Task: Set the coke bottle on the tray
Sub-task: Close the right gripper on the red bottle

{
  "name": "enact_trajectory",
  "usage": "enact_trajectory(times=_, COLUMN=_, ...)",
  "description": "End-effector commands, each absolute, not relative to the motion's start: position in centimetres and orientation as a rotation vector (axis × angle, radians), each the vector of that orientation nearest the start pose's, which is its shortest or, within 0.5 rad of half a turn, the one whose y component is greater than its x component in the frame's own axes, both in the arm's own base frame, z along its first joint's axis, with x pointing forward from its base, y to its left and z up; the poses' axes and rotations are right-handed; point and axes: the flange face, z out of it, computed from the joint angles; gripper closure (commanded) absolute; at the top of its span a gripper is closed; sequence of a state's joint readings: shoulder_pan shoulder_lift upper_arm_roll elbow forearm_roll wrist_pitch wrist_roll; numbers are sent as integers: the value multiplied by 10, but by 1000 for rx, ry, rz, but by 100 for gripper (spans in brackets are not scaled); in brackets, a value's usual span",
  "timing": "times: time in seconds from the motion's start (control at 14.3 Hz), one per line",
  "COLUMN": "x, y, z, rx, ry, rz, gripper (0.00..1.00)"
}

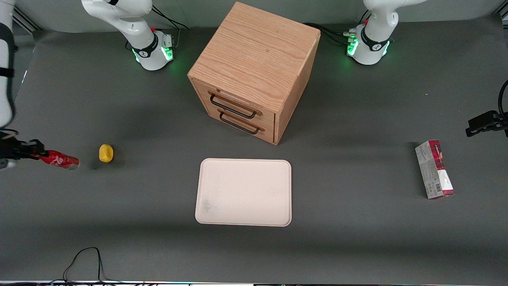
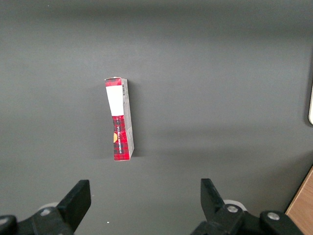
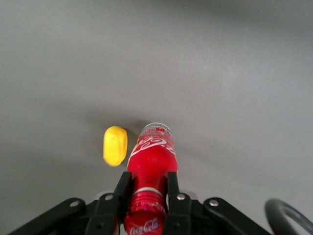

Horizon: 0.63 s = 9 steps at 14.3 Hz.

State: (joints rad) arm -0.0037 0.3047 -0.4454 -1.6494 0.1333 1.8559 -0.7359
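Note:
The coke bottle point(image 1: 59, 160) is a small red bottle with white script, held upright toward the working arm's end of the table. My right gripper point(image 1: 31, 152) is shut on its neck and cap end, with its silvery base pointing down. In the right wrist view the two black fingers point(image 3: 172, 188) clamp the bottle point(image 3: 152, 156) just below the cap. The cream-white tray point(image 1: 244, 192) lies flat in front of the wooden cabinet, well away from the bottle.
A yellow lemon point(image 1: 106, 153) sits on the table close to the bottle's base; it also shows in the right wrist view point(image 3: 115, 145). A wooden drawer cabinet point(image 1: 254, 71) stands farther from the front camera than the tray. A red-and-grey carton point(image 1: 434, 169) lies toward the parked arm's end.

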Motion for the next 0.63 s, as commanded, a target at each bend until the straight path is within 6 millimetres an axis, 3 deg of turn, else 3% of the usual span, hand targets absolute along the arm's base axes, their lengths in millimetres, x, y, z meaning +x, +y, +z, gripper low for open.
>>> enact_trajectory(times=0.0, x=592, y=-241, z=532, rx=-3104, ry=-481, rz=87, gripper=100)
enact_trajectory(times=0.28, x=574, y=-230, z=628, rx=-3134, ry=-505, rz=70, gripper=100)
enact_trajectory(times=0.42, x=565, y=-224, z=656, rx=-3146, ry=-513, rz=68, gripper=100)
enact_trajectory(times=0.56, x=564, y=-214, z=667, rx=-3140, ry=-534, rz=63, gripper=100)
